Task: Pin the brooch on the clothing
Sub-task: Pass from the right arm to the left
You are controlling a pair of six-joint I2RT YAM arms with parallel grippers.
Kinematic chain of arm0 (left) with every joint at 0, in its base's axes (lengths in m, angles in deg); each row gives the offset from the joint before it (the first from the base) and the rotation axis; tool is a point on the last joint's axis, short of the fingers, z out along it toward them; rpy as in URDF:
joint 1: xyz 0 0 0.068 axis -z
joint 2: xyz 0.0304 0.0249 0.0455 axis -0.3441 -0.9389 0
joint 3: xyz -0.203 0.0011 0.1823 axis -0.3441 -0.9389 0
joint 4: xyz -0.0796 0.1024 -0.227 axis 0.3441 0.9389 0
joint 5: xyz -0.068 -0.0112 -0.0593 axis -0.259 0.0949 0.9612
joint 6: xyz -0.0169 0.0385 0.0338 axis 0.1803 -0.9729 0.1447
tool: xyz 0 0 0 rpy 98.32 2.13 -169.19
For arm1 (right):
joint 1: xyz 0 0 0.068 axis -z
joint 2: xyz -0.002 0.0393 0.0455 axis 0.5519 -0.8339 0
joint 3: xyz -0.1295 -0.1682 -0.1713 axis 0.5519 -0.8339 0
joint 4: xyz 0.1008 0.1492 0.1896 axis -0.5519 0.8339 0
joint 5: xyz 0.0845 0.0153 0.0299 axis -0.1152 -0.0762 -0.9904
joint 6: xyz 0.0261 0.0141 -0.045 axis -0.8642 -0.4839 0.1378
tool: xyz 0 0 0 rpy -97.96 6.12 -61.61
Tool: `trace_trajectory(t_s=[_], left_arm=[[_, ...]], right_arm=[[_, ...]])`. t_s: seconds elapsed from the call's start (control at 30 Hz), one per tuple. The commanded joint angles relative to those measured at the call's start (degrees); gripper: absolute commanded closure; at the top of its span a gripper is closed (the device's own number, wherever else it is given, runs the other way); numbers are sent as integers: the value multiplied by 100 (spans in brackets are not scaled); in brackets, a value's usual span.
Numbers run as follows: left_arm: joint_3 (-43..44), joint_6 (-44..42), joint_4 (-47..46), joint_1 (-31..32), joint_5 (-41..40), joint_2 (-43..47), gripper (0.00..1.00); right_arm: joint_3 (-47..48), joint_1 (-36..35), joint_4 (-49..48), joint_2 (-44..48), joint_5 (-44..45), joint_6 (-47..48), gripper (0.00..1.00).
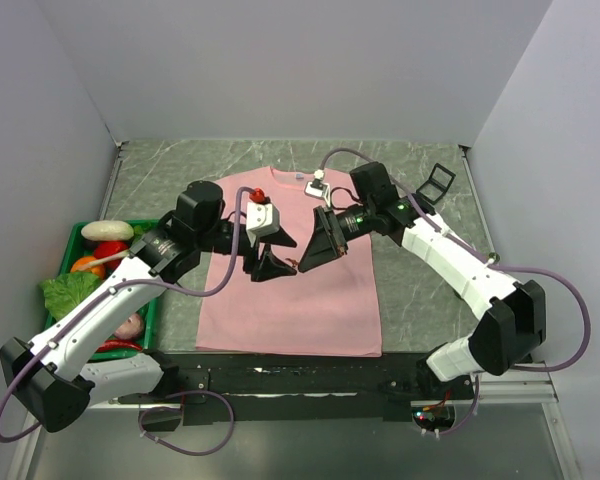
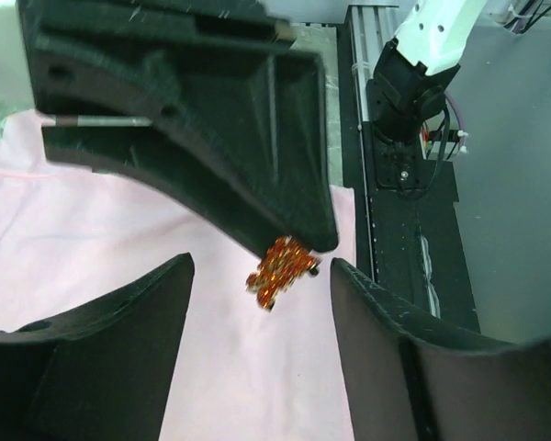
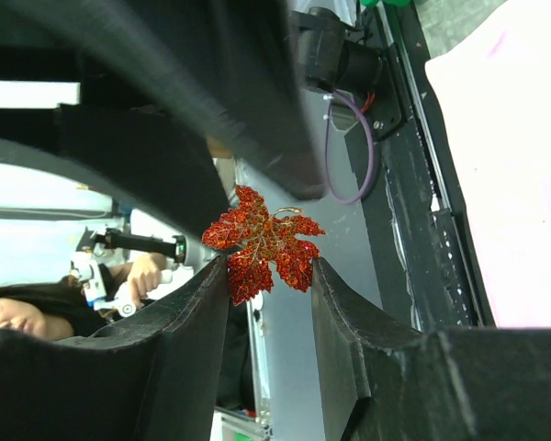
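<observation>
Brooch clamped in right pincer, left pincer apart either side, over pink clothing

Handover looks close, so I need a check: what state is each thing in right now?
maple-leaf brooch: pinched by right gripper, not pinned
right gripper: shut on the maple-leaf brooch
left gripper: open, either side of the maple-leaf brooch
pink T-shirt: spread flat, unpinned
green crate: full of vegetables
</observation>
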Motion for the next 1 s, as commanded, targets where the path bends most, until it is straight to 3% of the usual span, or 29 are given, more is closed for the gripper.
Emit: trace_trajectory(t_s=[0.0, 0.23, 0.43, 0.57, 0.67, 0.97], left_arm=[[31, -20, -164, 78, 157, 57, 38], [145, -230, 187, 86, 289, 4, 38], [268, -468, 574, 86, 157, -31, 32], [251, -468, 540, 86, 104, 13, 36], [268, -442, 513, 86, 165, 13, 46], [171, -275, 232, 113, 394, -4, 61]], right_arm=[[-54, -79, -264, -71, -267, -93, 69], [33, -70, -246, -79, -460, -75, 69], [130, -70, -97, -71, -478, 4, 69], [121, -70, -79, -88, -478, 4, 69], [130, -70, -97, -115, -487, -31, 69], [69, -70, -185, -176, -522, -110, 69]])
